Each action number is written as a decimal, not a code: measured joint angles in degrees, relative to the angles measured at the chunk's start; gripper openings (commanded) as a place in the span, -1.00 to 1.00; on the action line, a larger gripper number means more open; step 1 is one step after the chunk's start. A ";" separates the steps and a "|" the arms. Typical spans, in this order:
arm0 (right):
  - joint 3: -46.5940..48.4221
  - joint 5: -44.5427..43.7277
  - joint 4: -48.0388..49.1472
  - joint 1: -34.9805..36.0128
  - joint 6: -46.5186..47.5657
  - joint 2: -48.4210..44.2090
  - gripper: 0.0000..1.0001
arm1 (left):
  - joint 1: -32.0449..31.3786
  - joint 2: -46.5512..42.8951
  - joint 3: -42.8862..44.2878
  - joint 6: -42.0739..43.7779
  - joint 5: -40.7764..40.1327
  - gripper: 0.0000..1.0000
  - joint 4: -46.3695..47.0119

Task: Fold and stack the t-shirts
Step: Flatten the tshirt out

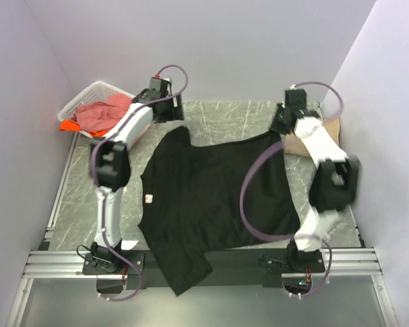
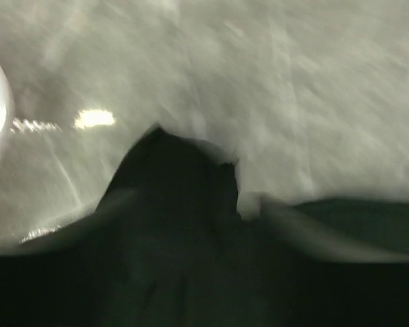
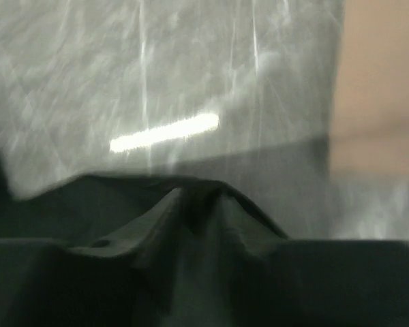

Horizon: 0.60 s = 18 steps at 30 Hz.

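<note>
A black t-shirt (image 1: 211, 197) with a small neck label (image 1: 148, 199) lies spread on the marble table, its near sleeve hanging over the front edge. My left gripper (image 1: 172, 117) is open just above its far left corner, which shows as a peak of black cloth (image 2: 170, 170) in the blurred left wrist view. My right gripper (image 1: 281, 133) is letting go of its far right corner. There the cloth (image 3: 54, 204) bunches up between my fingers (image 3: 133, 235). A tan piece of cardboard (image 1: 324, 129) lies beside the right gripper and shows in the right wrist view (image 3: 382, 82).
A white lattice basket (image 1: 88, 95) stands at the far left, holding a pink shirt (image 1: 99, 112) and an orange one (image 1: 69, 125). Grey walls close in the table on three sides. A metal rail (image 1: 204, 262) runs along the front edge.
</note>
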<state>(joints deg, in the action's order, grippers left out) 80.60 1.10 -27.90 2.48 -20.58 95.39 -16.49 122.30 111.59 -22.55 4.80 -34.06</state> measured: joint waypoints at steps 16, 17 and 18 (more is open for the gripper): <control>16.94 1.68 -5.11 -0.44 0.74 6.36 0.75 | -0.22 -13.31 -5.90 -4.35 -7.69 0.99 4.35; 13.64 2.36 -4.98 -0.31 0.50 2.56 0.74 | -0.22 -17.03 -9.75 -5.49 -6.95 0.99 4.98; 9.81 3.10 -4.55 -0.15 0.24 -1.18 0.74 | -0.24 -19.71 -13.20 -6.23 -6.03 0.99 6.08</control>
<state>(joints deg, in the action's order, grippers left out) 90.41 4.21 -32.45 2.33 -20.34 94.21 -16.73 102.59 98.39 -28.77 -1.23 -27.99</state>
